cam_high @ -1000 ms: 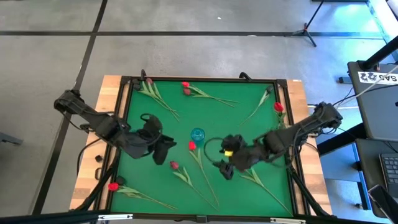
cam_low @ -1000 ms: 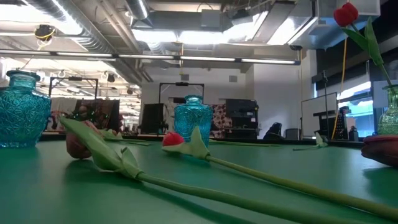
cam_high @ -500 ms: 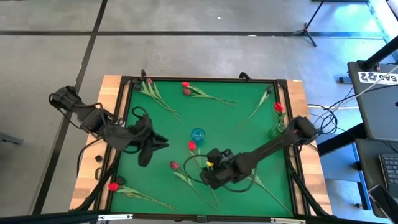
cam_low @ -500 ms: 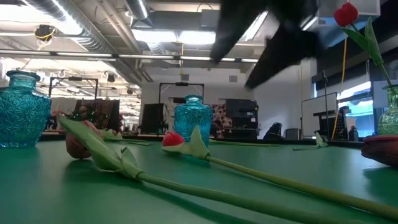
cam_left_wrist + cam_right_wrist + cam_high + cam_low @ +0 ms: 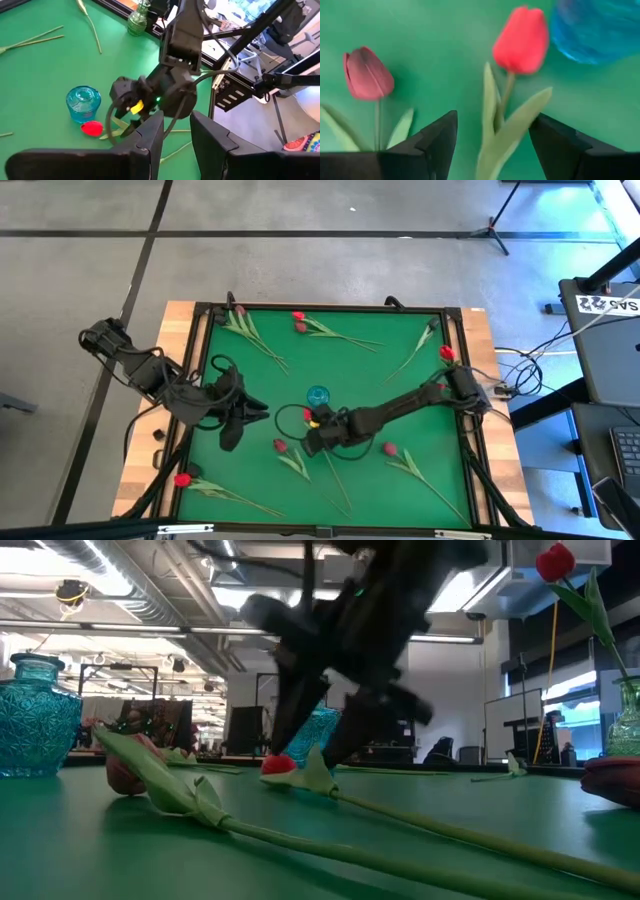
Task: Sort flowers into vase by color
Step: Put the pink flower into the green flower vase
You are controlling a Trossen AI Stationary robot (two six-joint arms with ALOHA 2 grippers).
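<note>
Several flowers lie across the green table [image 5: 400, 405]; from above, the right gripper [image 5: 316, 435] reaches beside the blue vase [image 5: 318, 395], the left gripper [image 5: 232, 430] waiting apart. Right wrist: spread fingers [image 5: 435, 142] straddle a red tulip [image 5: 521, 32], not pinching it.

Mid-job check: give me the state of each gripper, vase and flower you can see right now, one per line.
right gripper: open, fingers straddling the bright red tulip's stem, not yet closed.
left gripper: open, empty, waiting at the mat's left side.
bright red tulip: lying flat beside the blue vase.
dark red tulip: lying flat, untouched.
blue vase: upright, empty.
green vase: upright at the right edge, one red tulip in it.
</note>
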